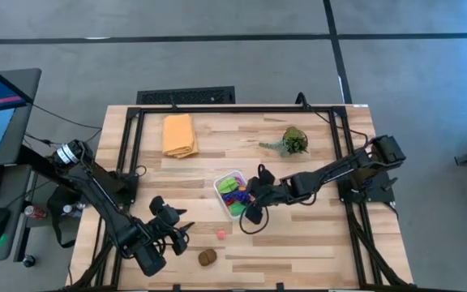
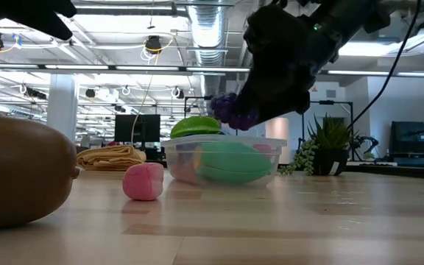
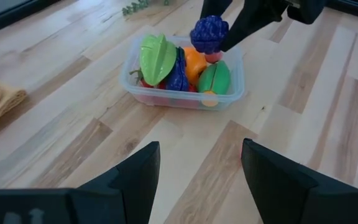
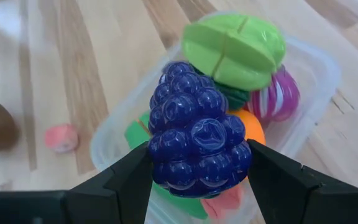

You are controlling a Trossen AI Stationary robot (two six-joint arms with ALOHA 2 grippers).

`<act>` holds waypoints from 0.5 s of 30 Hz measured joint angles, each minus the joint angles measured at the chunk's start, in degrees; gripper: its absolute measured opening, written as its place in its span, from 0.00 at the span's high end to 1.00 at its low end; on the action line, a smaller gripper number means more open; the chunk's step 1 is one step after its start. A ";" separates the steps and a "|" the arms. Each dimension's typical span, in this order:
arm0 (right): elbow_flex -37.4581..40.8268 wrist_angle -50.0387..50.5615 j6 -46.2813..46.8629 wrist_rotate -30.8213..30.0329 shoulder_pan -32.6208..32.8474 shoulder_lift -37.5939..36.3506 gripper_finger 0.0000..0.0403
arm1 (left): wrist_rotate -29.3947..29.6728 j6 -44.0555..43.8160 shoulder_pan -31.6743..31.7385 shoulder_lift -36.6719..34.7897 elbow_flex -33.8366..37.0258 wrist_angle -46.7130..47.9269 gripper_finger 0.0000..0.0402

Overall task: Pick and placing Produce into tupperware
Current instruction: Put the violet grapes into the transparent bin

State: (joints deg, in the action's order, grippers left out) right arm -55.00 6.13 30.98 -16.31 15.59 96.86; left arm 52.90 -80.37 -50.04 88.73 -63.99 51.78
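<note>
Grapes (image 4: 196, 143), a dark blue toy bunch, sit clamped between the right hand's (image 4: 197, 177) fingers just above the clear tupperware (image 1: 220, 191) at mid-bench, already crowded with produce. Left hand (image 3: 199, 171) hovers near the bench's front edge, half open and empty. A pink piece (image 1: 220, 234) and a brown piece (image 1: 207, 257) lie loose nearby.

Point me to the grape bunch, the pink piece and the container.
grape bunch (image 4: 194, 146): right wrist view, middle of the cluster.
pink piece (image 2: 143, 182): low view, its front face.
container (image 3: 232, 93): left wrist view, clear side wall.
</note>
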 joint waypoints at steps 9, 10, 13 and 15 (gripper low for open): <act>0.00 1.58 -0.01 0.01 0.00 0.00 0.36 | 0.24 -0.05 0.00 0.00 0.00 0.26 0.47; 0.00 1.60 0.00 0.04 0.00 0.00 0.36 | 0.36 -0.21 0.00 0.00 0.00 0.25 0.47; 0.00 1.59 -0.02 1.24 0.00 0.00 0.36 | 0.37 -0.45 0.00 0.00 0.00 0.27 0.47; 0.00 1.60 -0.02 1.35 0.00 0.00 0.36 | 0.37 -0.46 0.00 0.00 0.00 0.27 0.47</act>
State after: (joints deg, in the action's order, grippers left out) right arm -55.00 7.73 30.96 -14.96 15.59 96.86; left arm 53.28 -80.83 -50.04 88.73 -63.99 52.05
